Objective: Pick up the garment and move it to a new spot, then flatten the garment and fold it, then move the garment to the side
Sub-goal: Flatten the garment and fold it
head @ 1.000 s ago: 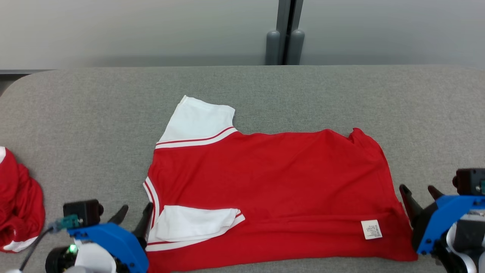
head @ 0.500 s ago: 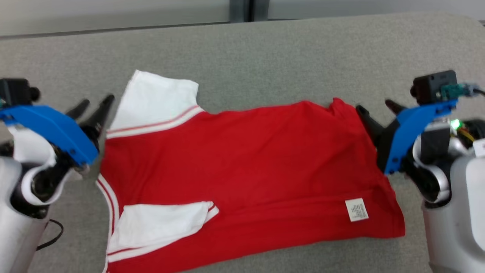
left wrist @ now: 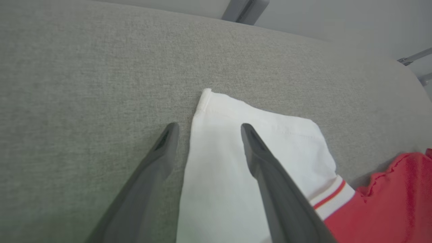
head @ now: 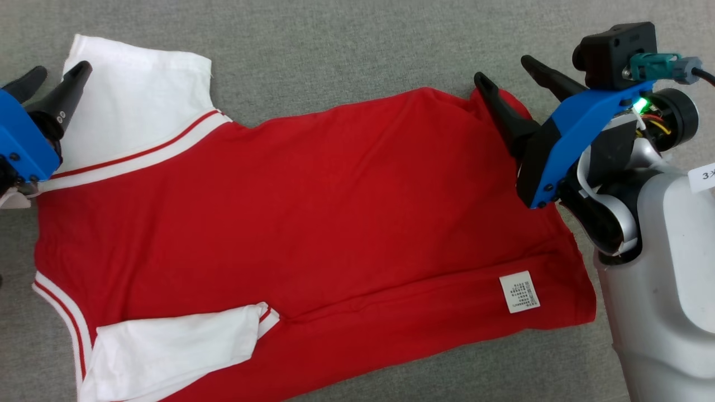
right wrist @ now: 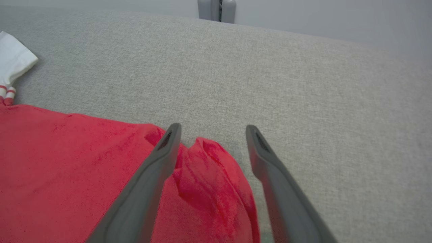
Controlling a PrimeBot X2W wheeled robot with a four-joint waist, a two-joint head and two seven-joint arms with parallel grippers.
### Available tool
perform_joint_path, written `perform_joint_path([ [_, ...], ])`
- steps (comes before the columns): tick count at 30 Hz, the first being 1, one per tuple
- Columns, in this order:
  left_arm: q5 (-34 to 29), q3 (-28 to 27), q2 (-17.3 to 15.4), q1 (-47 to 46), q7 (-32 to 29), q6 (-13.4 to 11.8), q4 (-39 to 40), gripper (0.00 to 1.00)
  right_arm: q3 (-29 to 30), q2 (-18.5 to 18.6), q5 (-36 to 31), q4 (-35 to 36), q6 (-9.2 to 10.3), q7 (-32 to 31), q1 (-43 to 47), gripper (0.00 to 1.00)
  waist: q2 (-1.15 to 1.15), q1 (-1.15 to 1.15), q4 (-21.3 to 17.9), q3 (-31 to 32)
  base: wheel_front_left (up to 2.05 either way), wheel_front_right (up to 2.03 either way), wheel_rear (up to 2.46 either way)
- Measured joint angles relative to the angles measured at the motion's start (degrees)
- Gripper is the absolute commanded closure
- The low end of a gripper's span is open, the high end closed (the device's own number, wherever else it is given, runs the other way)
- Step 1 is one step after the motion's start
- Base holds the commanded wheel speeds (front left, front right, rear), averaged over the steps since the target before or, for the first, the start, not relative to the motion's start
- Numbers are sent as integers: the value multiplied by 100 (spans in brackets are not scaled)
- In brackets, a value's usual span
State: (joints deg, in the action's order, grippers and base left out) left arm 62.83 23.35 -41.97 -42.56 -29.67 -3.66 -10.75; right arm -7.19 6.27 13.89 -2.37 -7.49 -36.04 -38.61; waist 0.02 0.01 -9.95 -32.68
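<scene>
Across head view: finds shirt (head: 313, 212) spread nearly flat on table (head: 335, 33), one white sleeve (head: 134, 95) out, the other folded in. Puts left gripper (head: 58, 70) at that outstretched sleeve and right gripper (head: 504, 70) at the far hem corner (head: 455, 103), both spread wide, holding nothing.

Along left wrist view: straddles the sleeve's edge, jaws parted.

Along right wrist view: brackets the rumpled hem corner, not yet pinched.

Could catch one layer only, or drag cloth unevenly and wrinkle it, if closing shallow or off the edge.
</scene>
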Motion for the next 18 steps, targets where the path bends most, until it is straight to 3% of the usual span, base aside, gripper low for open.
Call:
perform_joint_path([
  [8, -554, 216, -450, -268, -235, -168, -10, 0, -189, 0, 81, 81, 0, 141, -68, 0, 0, -1, -217, -292, 0, 0, 0],
  [18, -583, 232, -489, -480, -382, -259, -14, 0, -315, 47, 130, 358, 0, -37, -226, 0, -2, -2, -406, -491, 0, 0, 0],
])
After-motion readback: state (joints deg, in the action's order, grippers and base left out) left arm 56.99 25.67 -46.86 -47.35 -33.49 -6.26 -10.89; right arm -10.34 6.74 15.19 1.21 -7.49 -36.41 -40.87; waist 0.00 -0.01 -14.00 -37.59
